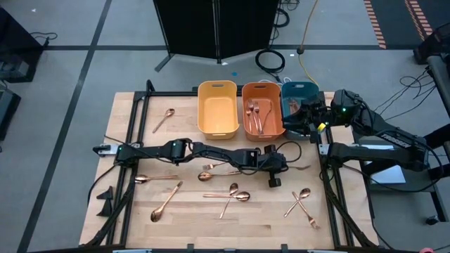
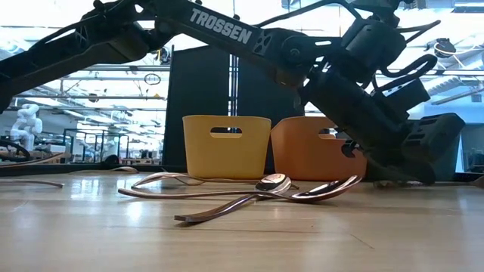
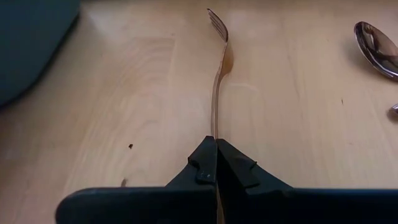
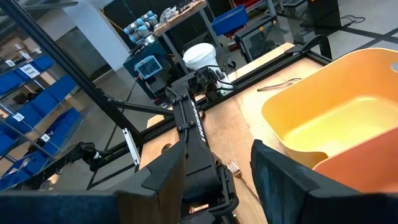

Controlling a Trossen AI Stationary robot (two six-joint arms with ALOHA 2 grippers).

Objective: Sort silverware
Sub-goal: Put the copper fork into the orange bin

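A copper fork (image 3: 217, 74) lies along the wood right of centre, tines toward the table's right, with my left gripper (image 3: 216, 142) shut on its handle. The left arm (image 1: 190, 151) stretches low across the table from the left. Several copper spoons lie loose: one far left (image 1: 164, 119), others near the front (image 1: 166, 202) (image 1: 232, 195) (image 1: 301, 200). Forks (image 1: 256, 116) lie in the orange bin (image 1: 275, 105). My right gripper (image 4: 214, 180) stands open and holds nothing, high over the teal bin (image 1: 299, 90). My left gripper pinches the fork's handle (image 3: 215, 127) between its two fingers. The fingers come from the table's left, slanting down, and lie along the fork. The tined end (image 3: 217, 22) reaches out ahead of them, low over the wood; whether it rests there I cannot tell.
A yellow bin (image 1: 217, 107) stands left of the orange one along the far edge. Black frame rails (image 1: 327, 176) run down both sides of the table. A spoon bowl (image 3: 376, 46) lies close beside the fork. Bare wood shows at the near left.
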